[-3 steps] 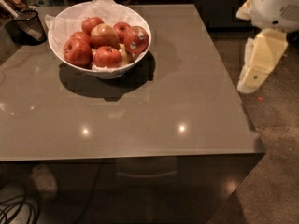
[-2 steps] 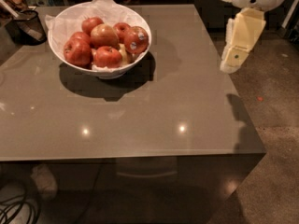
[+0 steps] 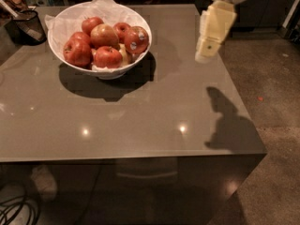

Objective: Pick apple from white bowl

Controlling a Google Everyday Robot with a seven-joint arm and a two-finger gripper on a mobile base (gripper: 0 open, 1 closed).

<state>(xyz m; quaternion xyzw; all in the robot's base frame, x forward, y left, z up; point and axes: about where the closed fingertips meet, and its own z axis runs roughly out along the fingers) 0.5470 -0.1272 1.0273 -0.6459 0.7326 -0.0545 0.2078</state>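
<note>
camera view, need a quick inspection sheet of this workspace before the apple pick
surface: glossy grey table, light glints, arm shadow near its right edge
job's things: white bowl at the far left of the table, lined with paper; stickered apple on the bowl's right side, among other apples
clutter: dark mesh cup at the far left, beside the bowl
grippers: gripper hangs above the table's far right part, apart from the bowl
cables: dark cables on the floor, lower left
surroundings: speckled floor to the right

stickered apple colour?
Apple: deep red, pale oval stickers; camera view. Claw hovers above table, right of white bowl.
</note>
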